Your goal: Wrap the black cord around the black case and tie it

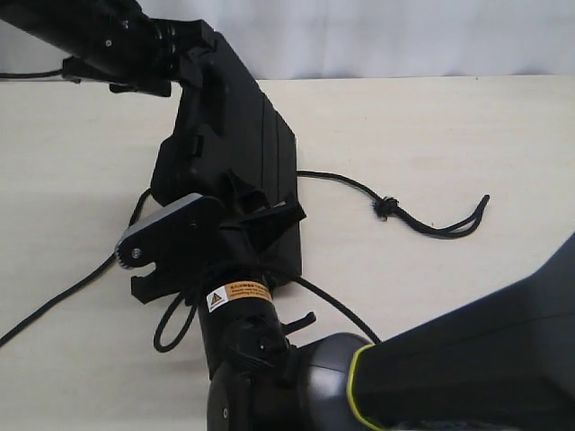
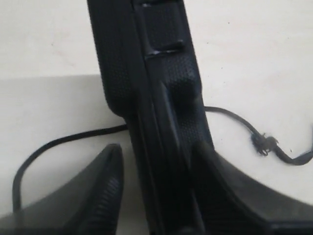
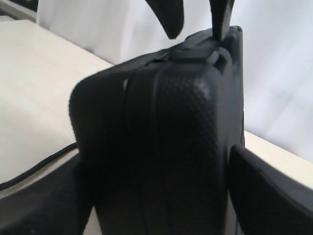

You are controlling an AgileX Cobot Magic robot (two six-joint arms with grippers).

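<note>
Closest in, the right gripper (image 1: 265,208) clamps the near end of the flat matte black plastic case (image 1: 243,126), tilted up on edge. At the case's far end the left gripper (image 3: 195,32) straddles its rim, jaws apart. The thin black braided cord (image 1: 346,184) runs beneath the case, knot (image 1: 384,207) off its right side.

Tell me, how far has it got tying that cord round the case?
Barely begun. Done: the black cord runs under the black case, its knotted end loose on the table. In hand: the right hand grips the case, the left hand straddles it. Left: every turn and the tie.
</note>
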